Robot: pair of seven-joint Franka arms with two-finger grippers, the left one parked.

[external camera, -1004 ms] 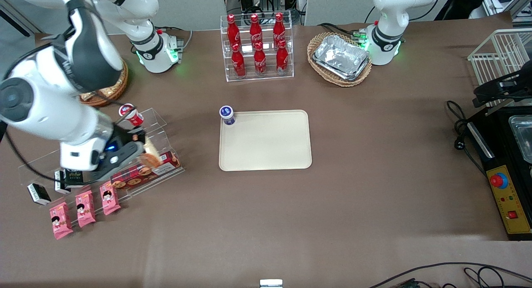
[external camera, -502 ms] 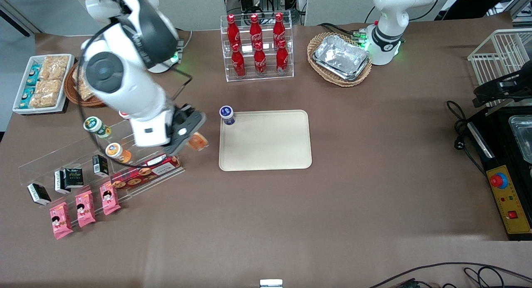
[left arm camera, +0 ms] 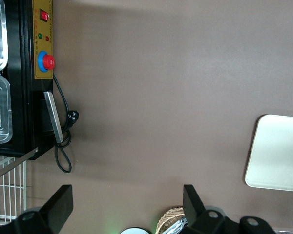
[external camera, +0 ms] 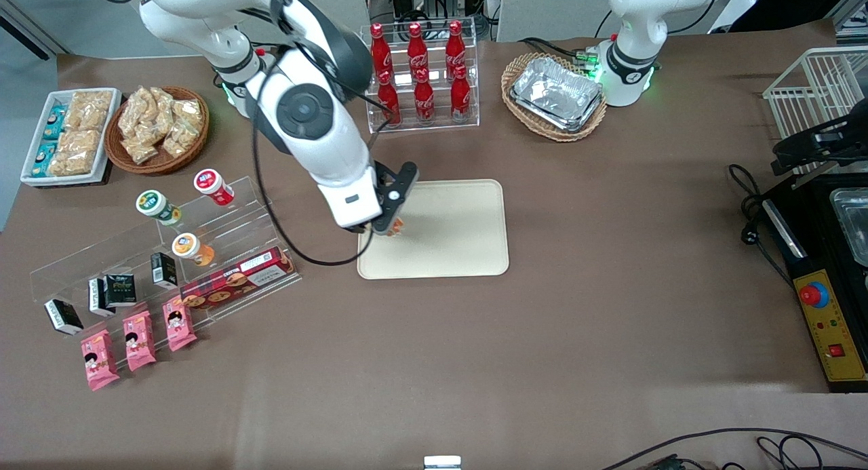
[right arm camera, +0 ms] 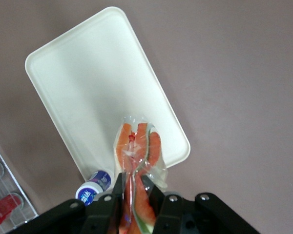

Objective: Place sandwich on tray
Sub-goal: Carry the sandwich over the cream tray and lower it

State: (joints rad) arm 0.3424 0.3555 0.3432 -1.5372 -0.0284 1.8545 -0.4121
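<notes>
My right gripper is shut on the sandwich, a clear-wrapped wedge with orange and green layers, and holds it in the air above the tray's working-arm end. In the right wrist view the sandwich hangs from between the fingers, and the gripper is above the cream-beige tray. The tray lies flat at the table's middle. Only a small orange part of the sandwich shows in the front view, under the gripper.
A small blue-lidded cup stands at the tray's corner, hidden by the arm in the front view. A clear rack of red cola bottles and a basket of foil trays stand farther away. A clear stepped shelf with snacks lies toward the working arm's end.
The right arm has swung from the stepped snack shelf toward the tray, carrying the sandwich, and now hangs over the tray's edge. The blue-lidded cup is now covered by the arm in the front view.
</notes>
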